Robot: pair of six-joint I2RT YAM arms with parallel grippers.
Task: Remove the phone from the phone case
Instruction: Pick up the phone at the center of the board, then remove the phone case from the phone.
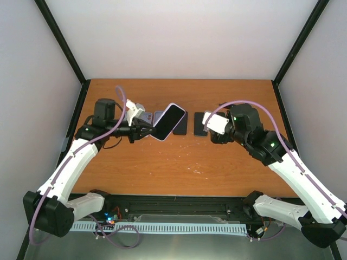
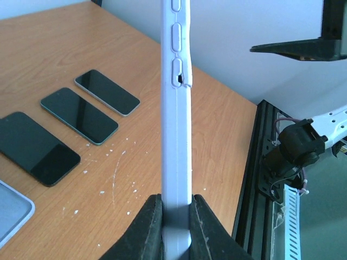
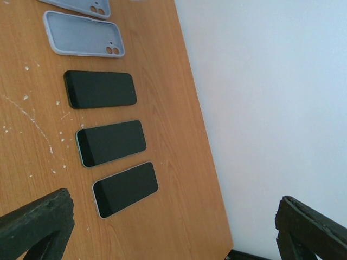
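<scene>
A phone with a dark screen sits in a lavender phone case (image 1: 169, 120), held tilted above the table. My left gripper (image 1: 145, 130) is shut on its lower end. In the left wrist view the phone case (image 2: 176, 135) stands edge-on, side buttons at the top, clamped between my left gripper's (image 2: 176, 205) black fingers (image 2: 149, 227). My right gripper (image 1: 210, 131) hovers a little to the right of the cased phone, apart from it. In its own view my right gripper (image 3: 173, 227) is wide open with nothing between its fingers (image 3: 38, 222).
Three bare dark phones (image 3: 100, 89) (image 3: 111, 142) (image 3: 126, 188) lie in a row on the wooden table (image 3: 162, 70), below the right gripper. Two empty lavender cases (image 3: 84, 40) (image 3: 81, 4) lie beyond them. The table's far edge meets a white wall (image 3: 271, 108).
</scene>
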